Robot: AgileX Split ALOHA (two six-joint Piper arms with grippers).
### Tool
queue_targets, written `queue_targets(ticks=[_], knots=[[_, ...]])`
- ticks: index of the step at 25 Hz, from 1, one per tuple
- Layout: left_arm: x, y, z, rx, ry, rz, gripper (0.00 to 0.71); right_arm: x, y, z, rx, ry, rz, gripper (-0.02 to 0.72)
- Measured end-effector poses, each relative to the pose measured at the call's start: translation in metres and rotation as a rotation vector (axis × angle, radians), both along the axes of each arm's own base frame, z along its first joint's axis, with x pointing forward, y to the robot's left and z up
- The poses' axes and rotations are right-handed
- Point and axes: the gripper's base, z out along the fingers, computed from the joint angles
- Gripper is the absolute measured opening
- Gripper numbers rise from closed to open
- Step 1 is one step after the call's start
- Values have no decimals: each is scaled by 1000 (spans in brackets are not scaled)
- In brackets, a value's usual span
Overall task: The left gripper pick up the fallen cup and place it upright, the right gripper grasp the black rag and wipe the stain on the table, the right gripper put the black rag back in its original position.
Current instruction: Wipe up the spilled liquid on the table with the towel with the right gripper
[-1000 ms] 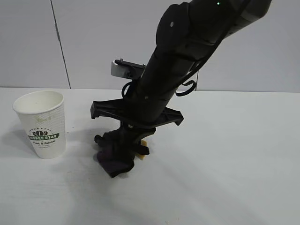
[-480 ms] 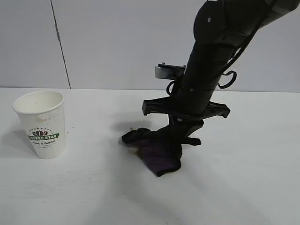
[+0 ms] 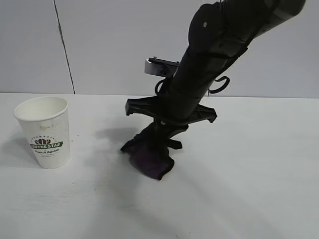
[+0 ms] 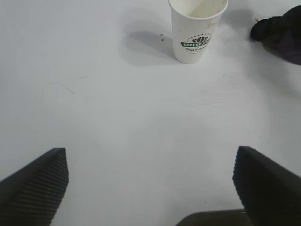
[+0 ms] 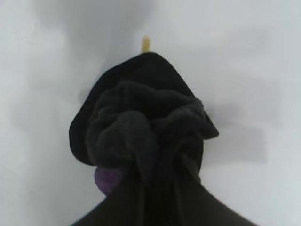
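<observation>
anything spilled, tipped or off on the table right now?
Cup stands upright at the table's left, nothing tipped. One oddity: a small amber stain pokes out just past the edge of the black rag, which the right gripper presses onto the tabletop. Left gripper hangs open and empty, well short of the cup.
</observation>
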Motion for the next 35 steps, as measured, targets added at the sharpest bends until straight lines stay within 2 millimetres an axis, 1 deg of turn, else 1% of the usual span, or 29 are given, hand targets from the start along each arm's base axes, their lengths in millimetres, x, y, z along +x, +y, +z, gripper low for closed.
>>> queue_targets(ticks=[11,14,20,22,25,30,35], knots=[[0,0,0,1,0,0,687,18,6,-25,67,-141,-70,43],[0,0,0,1,0,0,687,23,7,-24,90,-202,-83,43],[0,0,0,2,0,1,687,33,9,-16,142,-335,-110,43],[0,0,0,2,0,1,687,33,9,-16,144,-342,-112,43],[0,0,0,2,0,1,687,29,8,-20,124,-278,-105,43],[0,0,0,2,0,1,687,15,6,-32,76,-75,-96,43],[0,0,0,2,0,1,687,4,6,-30,41,48,-55,43]])
